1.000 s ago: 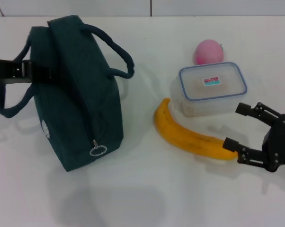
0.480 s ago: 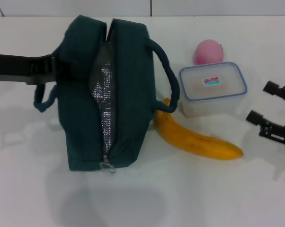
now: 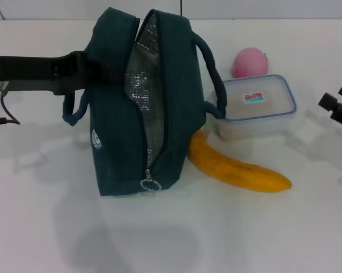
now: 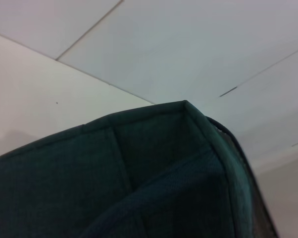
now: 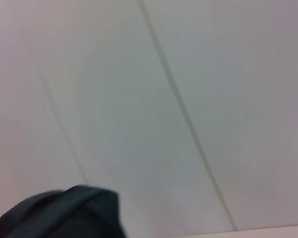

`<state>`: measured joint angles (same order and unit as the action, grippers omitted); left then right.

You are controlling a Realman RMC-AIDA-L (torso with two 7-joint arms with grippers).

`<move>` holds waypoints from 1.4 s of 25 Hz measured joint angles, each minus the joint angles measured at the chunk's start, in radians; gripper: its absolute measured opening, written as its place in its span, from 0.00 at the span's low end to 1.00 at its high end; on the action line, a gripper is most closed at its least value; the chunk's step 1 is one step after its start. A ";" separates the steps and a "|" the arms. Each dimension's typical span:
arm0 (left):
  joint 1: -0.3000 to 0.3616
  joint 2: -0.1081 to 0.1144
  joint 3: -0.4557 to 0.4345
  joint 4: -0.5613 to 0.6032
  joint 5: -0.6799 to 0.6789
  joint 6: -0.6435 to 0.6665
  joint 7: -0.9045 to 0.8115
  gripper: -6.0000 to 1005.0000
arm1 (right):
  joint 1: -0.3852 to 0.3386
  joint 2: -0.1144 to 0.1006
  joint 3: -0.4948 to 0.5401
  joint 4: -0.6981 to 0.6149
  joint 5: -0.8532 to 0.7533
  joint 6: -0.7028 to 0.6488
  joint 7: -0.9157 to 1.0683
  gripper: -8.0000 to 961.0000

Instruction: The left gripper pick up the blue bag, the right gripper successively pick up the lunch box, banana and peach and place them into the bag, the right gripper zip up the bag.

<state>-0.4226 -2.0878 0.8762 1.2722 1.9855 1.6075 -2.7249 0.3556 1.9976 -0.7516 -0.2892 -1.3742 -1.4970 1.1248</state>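
Reaching level from the left, the left gripper (image 3: 83, 71) grips the bag (image 3: 142, 102), unzipped; right gripper (image 3: 340, 105), spread, sits at the right edge.

One dark teal insulated bag (image 3: 134, 102) stood on the white table (image 3: 228, 227), with two carry handles and one zipper pull ring (image 3: 150, 185). One yellow banana (image 3: 239, 169) lay there, along with one clear lunch box (image 3: 256, 106) with a blue-rimmed lid and one pink peach (image 3: 250, 62). Two robot grippers were counted: the left gripper (image 3: 83, 71) and the right gripper (image 3: 340, 105).
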 joint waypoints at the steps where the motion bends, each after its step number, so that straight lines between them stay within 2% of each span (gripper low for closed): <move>1: -0.003 0.001 0.000 -0.010 0.001 -0.001 0.000 0.03 | 0.003 0.002 0.000 0.001 0.010 0.016 0.017 0.92; 9: -0.022 0.005 -0.001 -0.056 0.004 -0.003 0.005 0.03 | 0.054 0.012 0.001 0.026 0.058 0.174 0.205 0.92; 14: -0.025 0.005 0.001 -0.057 0.006 -0.003 0.006 0.03 | 0.110 0.014 0.001 0.111 0.136 0.237 0.273 0.92; 19: -0.033 0.006 0.001 -0.059 0.007 -0.003 0.006 0.03 | 0.150 0.016 -0.012 0.163 0.139 0.293 0.323 0.92; 27: -0.047 0.006 0.001 -0.067 0.024 -0.003 0.007 0.03 | 0.213 0.027 -0.039 0.231 0.137 0.344 0.331 0.92; 35: -0.054 0.006 0.000 -0.085 0.032 -0.003 0.010 0.03 | 0.233 0.030 -0.042 0.249 0.136 0.340 0.334 0.90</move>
<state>-0.4770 -2.0814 0.8767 1.1873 2.0172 1.6045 -2.7150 0.5882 2.0271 -0.7931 -0.0405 -1.2382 -1.1574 1.4590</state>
